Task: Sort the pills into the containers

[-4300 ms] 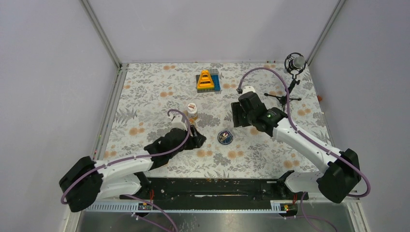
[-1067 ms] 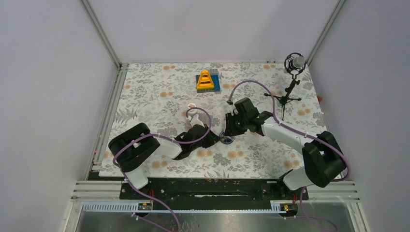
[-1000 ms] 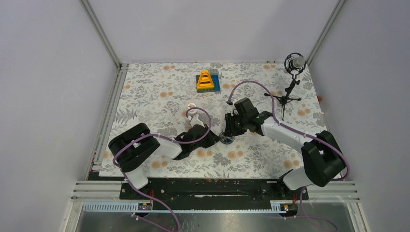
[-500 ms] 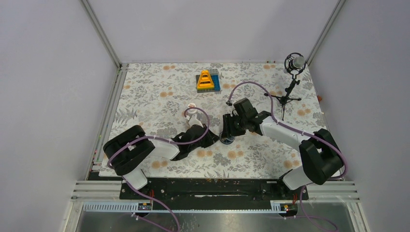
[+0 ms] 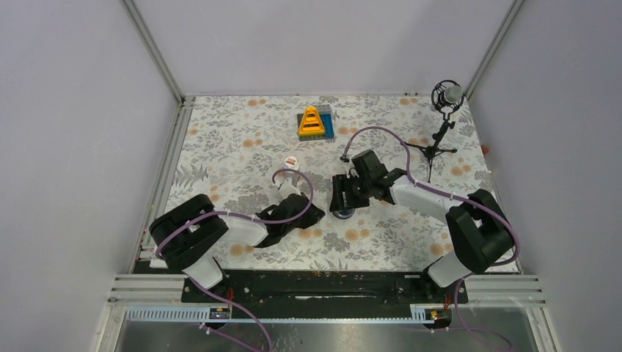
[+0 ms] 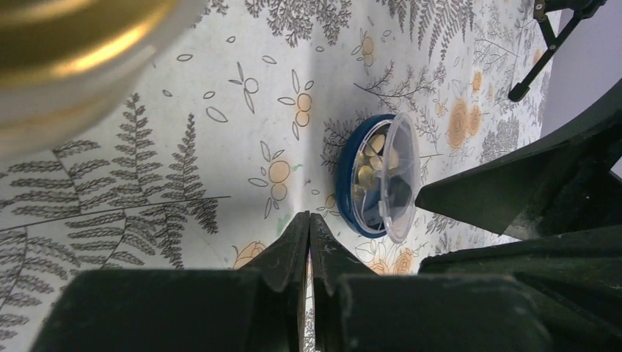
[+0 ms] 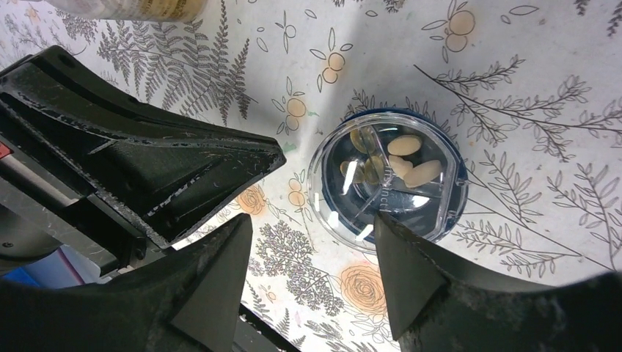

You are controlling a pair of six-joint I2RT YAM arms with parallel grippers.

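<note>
The small round dark-blue dish (image 7: 449, 169) has a clear divided lid sitting slightly off its rim. Several pale oval pills (image 7: 405, 145) lie inside. My right gripper (image 7: 312, 220) stands open at the dish's near side, one fingertip against the lid's edge. From the left, my left gripper (image 6: 309, 216) is shut and empty, its tip a short way from the dish (image 6: 352, 183). From above, both grippers (image 5: 317, 215) (image 5: 339, 199) meet at the dish (image 5: 343, 213). The white bottle (image 5: 291, 160) stands behind them. A blurred amber-gold container (image 6: 73, 44) fills the left wrist view's corner.
A yellow triangular toy on a grey-blue base (image 5: 315, 122) stands at the back of the floral table. A microphone on a tripod (image 5: 445, 99) stands at the back right. Metal frame posts and white walls close in the sides.
My right gripper has opened wider and shifted a little left over the dish. The left arm has drawn back slightly leftward, its gripper staying shut.
</note>
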